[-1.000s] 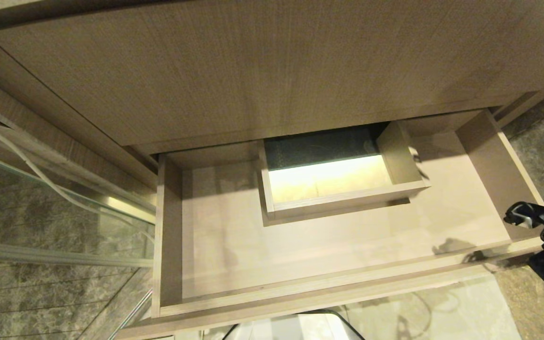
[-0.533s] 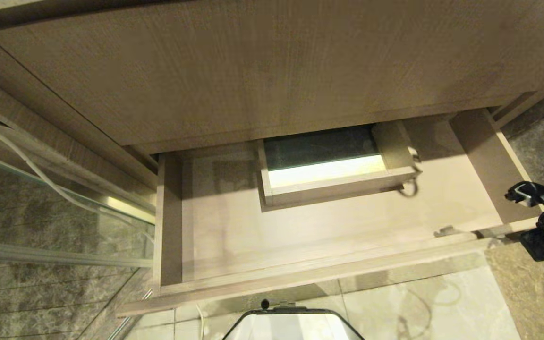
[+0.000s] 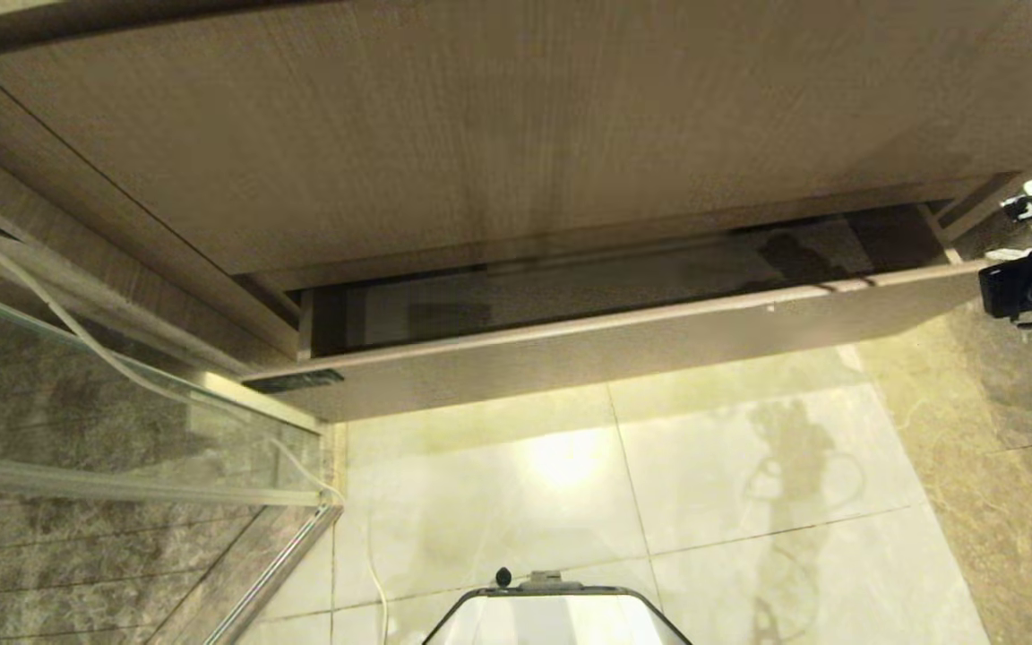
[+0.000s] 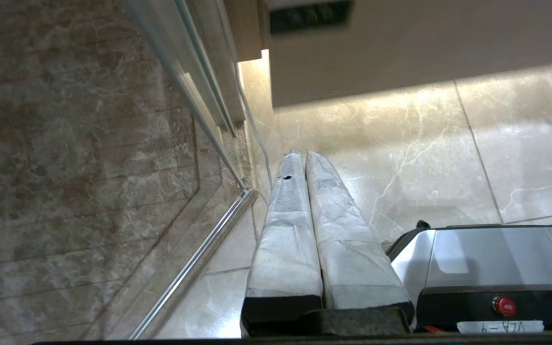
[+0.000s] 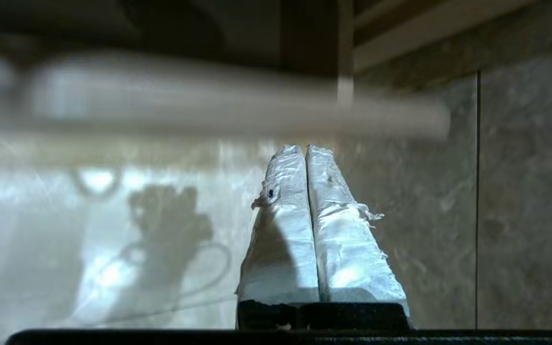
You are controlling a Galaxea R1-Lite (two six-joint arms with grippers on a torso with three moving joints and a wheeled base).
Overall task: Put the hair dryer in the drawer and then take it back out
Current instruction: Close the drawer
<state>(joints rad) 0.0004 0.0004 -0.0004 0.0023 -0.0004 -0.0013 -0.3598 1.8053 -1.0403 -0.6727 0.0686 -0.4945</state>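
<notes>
Nearest, the robot's grey base [image 3: 561, 618] stands on the pale floor tiles [image 3: 731, 466]. Beside it the left gripper [image 4: 312, 163] hangs parked over the floor, jaws pressed together and holding nothing; it seems to have no part in this step.

Farther on, the drawer [image 3: 641, 345] stands partly open, a shaded strip of its inside showing between its flat, handleless, light-brown wood-grain front and the tall panel [image 3: 480, 134] above. The right gripper [image 5: 304, 155] sits at the drawer front's right end, jaws pressed together and empty, likely placed there to push the front rather than grasp it.

The hair dryer is not visible in any view; whether it lies inside the drawer cannot be told.
</notes>
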